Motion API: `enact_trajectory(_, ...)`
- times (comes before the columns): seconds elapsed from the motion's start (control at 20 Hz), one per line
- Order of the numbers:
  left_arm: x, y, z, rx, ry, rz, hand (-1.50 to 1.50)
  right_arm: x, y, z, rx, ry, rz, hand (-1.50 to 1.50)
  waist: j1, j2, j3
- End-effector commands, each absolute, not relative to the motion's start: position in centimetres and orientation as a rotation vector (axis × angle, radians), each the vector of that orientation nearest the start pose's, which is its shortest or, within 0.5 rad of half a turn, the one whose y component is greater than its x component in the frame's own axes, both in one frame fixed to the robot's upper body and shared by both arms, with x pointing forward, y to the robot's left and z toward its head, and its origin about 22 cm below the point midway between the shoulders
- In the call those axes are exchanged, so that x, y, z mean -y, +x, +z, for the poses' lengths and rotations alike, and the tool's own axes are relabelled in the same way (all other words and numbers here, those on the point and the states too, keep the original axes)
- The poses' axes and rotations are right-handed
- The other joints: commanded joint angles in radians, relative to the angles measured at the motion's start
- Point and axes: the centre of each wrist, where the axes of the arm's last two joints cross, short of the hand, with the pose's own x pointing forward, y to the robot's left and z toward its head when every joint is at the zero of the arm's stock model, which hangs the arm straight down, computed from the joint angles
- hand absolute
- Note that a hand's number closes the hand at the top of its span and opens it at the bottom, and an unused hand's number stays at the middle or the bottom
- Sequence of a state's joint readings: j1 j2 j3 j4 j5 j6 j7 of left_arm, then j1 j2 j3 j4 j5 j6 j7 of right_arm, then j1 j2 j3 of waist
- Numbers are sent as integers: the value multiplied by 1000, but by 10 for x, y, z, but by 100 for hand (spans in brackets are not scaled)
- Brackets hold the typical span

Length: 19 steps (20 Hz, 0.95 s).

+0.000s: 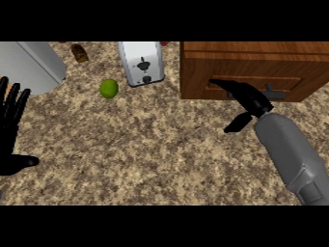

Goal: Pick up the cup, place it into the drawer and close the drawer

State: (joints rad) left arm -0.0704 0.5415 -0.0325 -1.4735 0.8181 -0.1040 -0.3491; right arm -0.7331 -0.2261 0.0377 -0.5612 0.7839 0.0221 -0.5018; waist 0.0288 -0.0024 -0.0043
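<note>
We look steeply down on a speckled brown-and-beige stone bench (145, 144) that fills most of the view. At the far left we see a pale grey upright appliance cut off by the edge. Near the far middle stands a white slotted toaster with black levers (141, 62). Just left of it lies a small round green fruit (108, 88), and farther back a dark brown bottle-like object (79, 52). The light falls evenly, without strong shadows.
</note>
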Motion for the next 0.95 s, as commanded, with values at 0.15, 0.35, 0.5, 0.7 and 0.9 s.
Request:
enact_trajectory(0.15,-342,275,37,1891,-297,200,-150,261,424,23,1498,-379,1205,-150,17,25,6)
enact_trajectory(0.35,-342,274,48,1879,-313,186,-150,270,432,38,1485,-404,1178,-150,42,31,7)
enact_trajectory(0.5,-324,274,31,1878,-307,165,-150,268,432,36,1497,-402,1168,-150,39,34,7)
enact_trajectory(0.7,-338,275,42,1878,-322,146,-150,295,433,49,1479,-411,1167,-150,55,41,7)
enact_trajectory(0.9,-332,272,37,1894,-314,117,-150,293,435,51,1486,-407,1154,-150,70,45,7)
